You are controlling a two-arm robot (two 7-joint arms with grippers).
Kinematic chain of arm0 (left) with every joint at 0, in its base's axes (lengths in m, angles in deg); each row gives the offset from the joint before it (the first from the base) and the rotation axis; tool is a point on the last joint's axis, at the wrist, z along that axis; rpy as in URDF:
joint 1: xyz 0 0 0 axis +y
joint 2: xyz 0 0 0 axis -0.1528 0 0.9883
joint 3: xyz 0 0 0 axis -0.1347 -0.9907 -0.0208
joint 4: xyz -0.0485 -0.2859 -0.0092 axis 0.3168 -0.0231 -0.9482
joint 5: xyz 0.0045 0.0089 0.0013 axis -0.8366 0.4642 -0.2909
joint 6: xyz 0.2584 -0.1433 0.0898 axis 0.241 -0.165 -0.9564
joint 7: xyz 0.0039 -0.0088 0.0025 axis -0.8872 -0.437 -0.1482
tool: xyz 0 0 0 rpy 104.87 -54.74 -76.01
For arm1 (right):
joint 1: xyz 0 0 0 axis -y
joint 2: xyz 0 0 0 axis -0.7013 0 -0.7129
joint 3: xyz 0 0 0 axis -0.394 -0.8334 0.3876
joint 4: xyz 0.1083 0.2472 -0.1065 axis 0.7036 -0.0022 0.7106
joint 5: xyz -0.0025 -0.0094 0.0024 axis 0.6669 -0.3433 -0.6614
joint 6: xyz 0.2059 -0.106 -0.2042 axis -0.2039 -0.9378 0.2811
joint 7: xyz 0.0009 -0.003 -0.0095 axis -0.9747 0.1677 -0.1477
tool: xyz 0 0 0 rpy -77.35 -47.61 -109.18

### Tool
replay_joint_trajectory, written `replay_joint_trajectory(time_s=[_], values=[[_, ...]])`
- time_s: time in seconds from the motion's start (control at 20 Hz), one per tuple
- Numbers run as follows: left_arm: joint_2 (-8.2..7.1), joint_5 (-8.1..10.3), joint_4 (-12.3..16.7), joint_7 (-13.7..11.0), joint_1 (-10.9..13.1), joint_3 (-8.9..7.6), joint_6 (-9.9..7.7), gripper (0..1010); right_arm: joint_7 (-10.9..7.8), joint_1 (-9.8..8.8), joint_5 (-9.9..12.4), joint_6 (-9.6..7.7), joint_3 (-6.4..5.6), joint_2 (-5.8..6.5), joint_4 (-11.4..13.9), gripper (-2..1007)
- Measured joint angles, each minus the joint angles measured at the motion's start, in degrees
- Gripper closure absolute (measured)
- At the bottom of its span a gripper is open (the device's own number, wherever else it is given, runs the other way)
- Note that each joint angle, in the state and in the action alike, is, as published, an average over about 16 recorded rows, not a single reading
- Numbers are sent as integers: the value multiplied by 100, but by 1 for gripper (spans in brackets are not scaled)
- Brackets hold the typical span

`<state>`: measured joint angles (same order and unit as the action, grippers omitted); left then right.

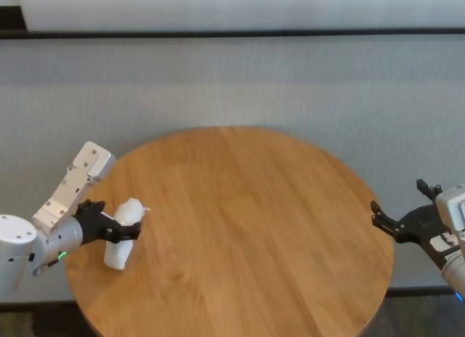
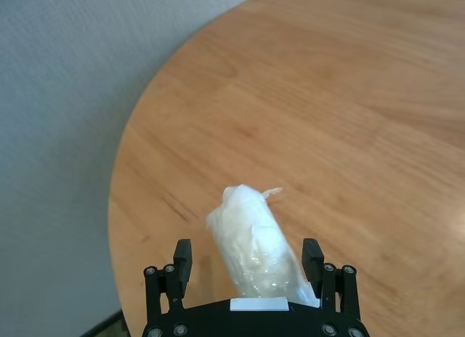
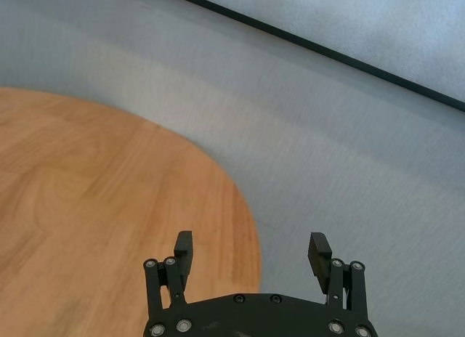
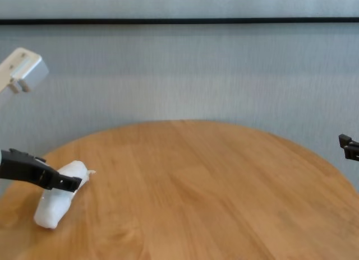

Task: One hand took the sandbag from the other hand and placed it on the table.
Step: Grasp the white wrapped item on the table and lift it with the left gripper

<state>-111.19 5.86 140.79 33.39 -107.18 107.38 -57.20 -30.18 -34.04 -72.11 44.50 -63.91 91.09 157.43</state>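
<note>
The sandbag (image 1: pixel 116 256), white in clear wrap, lies tilted on the round wooden table (image 1: pixel 254 206) near its left edge. My left gripper (image 1: pixel 131 232), with the green-lit silver wrist, is open and straddles the bag's upper half. In the left wrist view the sandbag (image 2: pixel 247 228) sits between the spread fingers of the left gripper (image 2: pixel 247 253), against one finger and apart from the other. The chest view shows the bag (image 4: pixel 50 207) with its lower end on the table (image 4: pixel 213 176). My right gripper (image 1: pixel 396 199) is open and empty just off the table's right edge; its own view (image 3: pixel 251 246) shows nothing between the fingers.
A grey upright panel with a dark horizontal strip stands behind the table. The table edge (image 3: pixel 240 199) curves below the right gripper. Nothing else stands on the tabletop.
</note>
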Motion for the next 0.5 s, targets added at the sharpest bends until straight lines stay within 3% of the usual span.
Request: replay_joint_trajectory(time_s=[0.5], values=[[163, -134, -352, -96, -63, -26, 25, 8, 0, 0, 0, 0, 0, 0, 0, 4]])
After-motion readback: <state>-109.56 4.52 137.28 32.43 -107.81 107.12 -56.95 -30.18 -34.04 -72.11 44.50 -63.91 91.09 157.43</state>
